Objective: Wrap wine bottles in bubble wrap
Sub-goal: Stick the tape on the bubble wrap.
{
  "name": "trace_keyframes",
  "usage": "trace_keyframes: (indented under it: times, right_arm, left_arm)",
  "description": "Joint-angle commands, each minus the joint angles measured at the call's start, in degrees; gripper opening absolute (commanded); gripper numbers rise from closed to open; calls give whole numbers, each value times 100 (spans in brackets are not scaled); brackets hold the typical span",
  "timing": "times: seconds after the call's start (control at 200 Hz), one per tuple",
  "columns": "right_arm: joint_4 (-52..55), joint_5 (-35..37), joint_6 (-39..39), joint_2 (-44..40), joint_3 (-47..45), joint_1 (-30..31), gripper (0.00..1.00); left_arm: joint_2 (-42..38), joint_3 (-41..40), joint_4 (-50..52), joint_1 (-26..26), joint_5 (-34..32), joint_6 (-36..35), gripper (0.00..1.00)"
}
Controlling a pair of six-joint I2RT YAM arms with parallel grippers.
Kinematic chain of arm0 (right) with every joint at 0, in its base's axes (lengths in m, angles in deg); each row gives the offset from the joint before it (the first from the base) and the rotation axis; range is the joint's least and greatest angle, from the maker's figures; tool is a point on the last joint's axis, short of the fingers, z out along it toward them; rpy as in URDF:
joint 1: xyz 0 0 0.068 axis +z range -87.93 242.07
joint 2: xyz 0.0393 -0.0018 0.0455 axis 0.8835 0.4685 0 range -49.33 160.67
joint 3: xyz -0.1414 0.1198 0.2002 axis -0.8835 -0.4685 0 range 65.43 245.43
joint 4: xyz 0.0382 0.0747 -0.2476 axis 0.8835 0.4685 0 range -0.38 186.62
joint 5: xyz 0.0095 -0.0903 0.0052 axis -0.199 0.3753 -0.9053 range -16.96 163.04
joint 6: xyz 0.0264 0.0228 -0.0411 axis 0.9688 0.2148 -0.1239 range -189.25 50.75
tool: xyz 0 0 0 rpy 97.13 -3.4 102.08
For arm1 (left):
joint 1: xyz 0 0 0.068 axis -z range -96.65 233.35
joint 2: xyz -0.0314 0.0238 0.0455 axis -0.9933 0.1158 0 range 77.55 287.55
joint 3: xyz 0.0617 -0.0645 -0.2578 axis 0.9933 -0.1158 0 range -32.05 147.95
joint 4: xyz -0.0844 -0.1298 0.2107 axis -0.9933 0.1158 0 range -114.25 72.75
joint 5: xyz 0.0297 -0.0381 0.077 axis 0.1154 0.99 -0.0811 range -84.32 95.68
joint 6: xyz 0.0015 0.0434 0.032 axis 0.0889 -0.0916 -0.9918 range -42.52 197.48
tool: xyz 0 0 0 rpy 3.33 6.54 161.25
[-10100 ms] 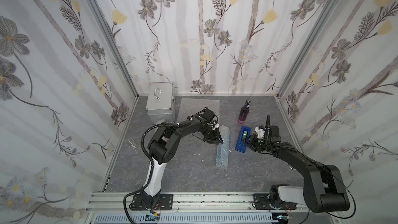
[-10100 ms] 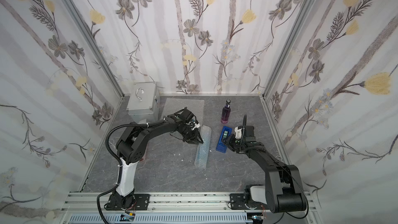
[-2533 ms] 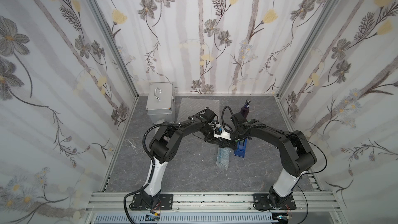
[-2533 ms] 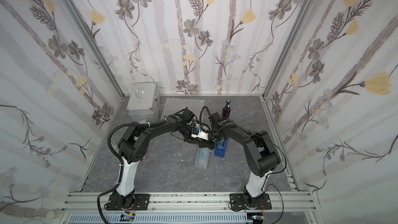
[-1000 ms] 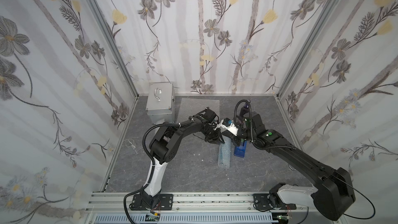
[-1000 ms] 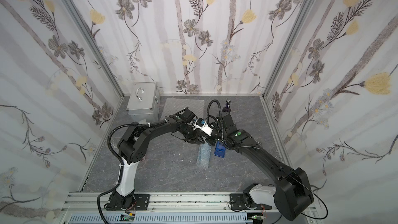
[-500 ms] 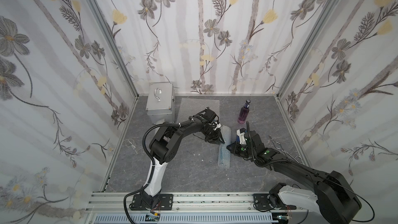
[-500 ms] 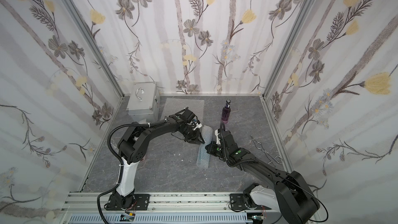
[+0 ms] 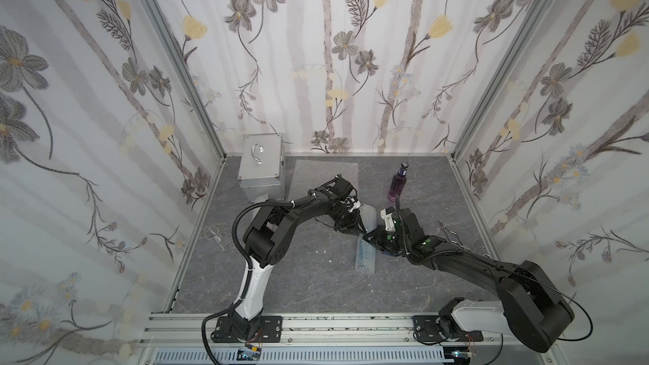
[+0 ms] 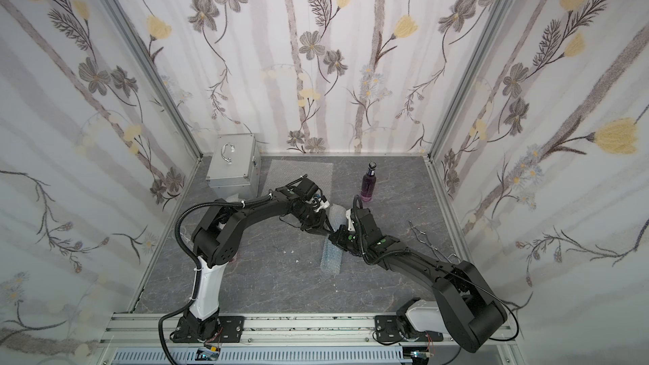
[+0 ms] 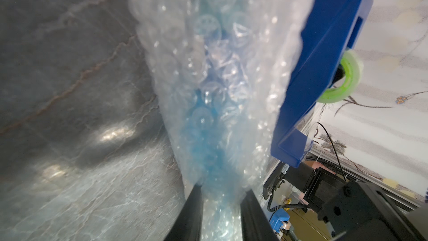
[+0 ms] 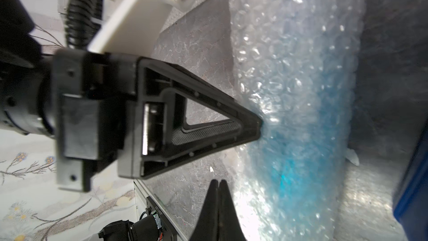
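The blue bottle (image 11: pixel 203 121), rolled in wrap (image 9: pixel 365 254), lies mid-tabletop (image 9: pixel 298 275), with the purple bottle (image 9: pixel 397 184) upright at its 1 o'clock. The left gripper (image 11: pixel 221 185) grasps it near its 12 o'clock end. The right gripper (image 12: pixel 218 183) is clenched empty beside it. The glass is likely heavy and fragile, the film slippery, so hold the body.

The left gripper (image 10: pixel 326 227) sets its tips against a roll of bubble wrap (image 10: pixel 330 256) that lies on the grey floor. Most of the roll runs on from the tips toward the arm bases. The right gripper (image 10: pixel 336 235) sits just beside the left one, at the roll's opposite flank. A purple bottle (image 10: pixel 368 184) stands upright behind the right gripper's wrist, well apart. A flat bubble wrap sheet (image 10: pixel 281 170) lies behind the left gripper's wrist, with a silver case (image 10: pixel 231 170) past it.
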Motion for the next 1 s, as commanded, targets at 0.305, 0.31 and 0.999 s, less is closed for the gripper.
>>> trace_keyframes:
  times: [0.305,0.31,0.999]
  right_arm:
    - [-198,-41,113,334,-177,-22,0]
    - [-198,-41,113,335,-171,-19,0]
    - [1556,470,-413,316,1001,-763,39]
  left_arm:
    - [98,-83,650,35,-1065,5,29]
    - [99,-85,654,39,-1065,6,28]
    - [87,-93,650,36,-1084,11,28]
